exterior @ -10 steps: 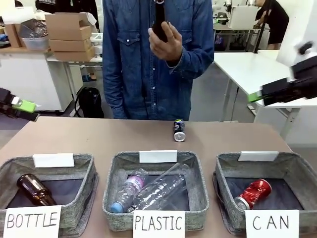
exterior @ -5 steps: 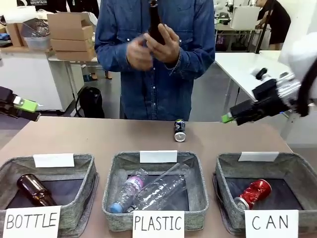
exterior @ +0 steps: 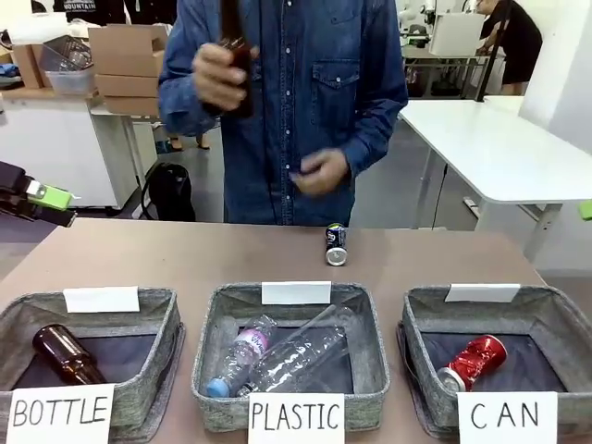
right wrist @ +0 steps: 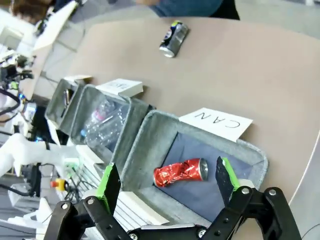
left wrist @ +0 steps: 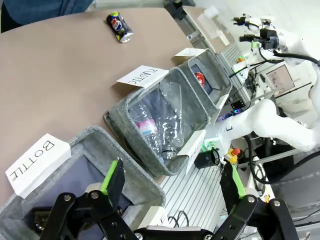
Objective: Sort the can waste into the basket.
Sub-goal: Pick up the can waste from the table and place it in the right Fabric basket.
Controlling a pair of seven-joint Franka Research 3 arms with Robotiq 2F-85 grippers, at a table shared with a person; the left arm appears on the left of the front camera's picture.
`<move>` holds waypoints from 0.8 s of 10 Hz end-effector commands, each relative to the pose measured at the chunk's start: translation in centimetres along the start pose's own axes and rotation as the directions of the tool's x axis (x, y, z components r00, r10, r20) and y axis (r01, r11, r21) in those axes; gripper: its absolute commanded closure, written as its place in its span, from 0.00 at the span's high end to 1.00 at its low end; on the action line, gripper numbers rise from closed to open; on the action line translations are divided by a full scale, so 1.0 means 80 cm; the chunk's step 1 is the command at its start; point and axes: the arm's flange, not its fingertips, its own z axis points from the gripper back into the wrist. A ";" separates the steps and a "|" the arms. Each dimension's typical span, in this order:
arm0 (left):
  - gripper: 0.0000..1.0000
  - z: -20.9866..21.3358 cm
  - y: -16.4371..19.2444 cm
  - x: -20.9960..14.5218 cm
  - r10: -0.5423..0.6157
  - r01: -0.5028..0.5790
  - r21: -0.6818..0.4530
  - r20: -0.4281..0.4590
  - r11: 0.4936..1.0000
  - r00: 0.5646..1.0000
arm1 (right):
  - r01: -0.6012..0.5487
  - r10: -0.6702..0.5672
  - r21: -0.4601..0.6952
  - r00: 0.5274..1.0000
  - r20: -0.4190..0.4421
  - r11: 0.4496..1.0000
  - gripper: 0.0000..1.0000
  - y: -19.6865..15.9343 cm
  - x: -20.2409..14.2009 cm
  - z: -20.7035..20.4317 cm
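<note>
Red can (left wrist: 199, 76) plainly visible to me in CAN basket (left wrist: 221, 86); dark can (left wrist: 120, 27) outside; left gripper (left wrist: 173, 175), right gripper (right wrist: 168, 175) gape empty

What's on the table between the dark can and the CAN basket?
Nothing. It's just bare table between the dark can and the CAN basket. The front view and the right wrist view both show this.

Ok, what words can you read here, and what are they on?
"BOTTLE": left sign, on the left basket.
"PLASTIC": middle sign, on the middle basket.
"CAN": right sign, on the right basket.
Dark can: print too blurred to read.
</note>
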 end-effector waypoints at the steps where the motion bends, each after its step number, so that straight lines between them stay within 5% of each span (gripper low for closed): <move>1: 1.00 0.000 -0.004 0.001 0.011 -0.011 -0.003 0.003 1.000 1.000 | -0.004 0.004 0.015 1.000 -0.011 1.000 1.00 0.017 -0.016 -0.058; 5: 1.00 0.000 -0.004 0.001 0.011 -0.011 -0.003 0.003 1.000 1.000 | -0.102 0.108 0.065 0.990 -0.088 0.993 1.00 0.062 0.058 -0.195; 8: 1.00 0.000 -0.004 0.001 0.011 -0.011 -0.003 0.003 1.000 1.000 | -0.022 0.011 -0.043 0.971 -0.241 0.999 1.00 0.090 0.109 -0.361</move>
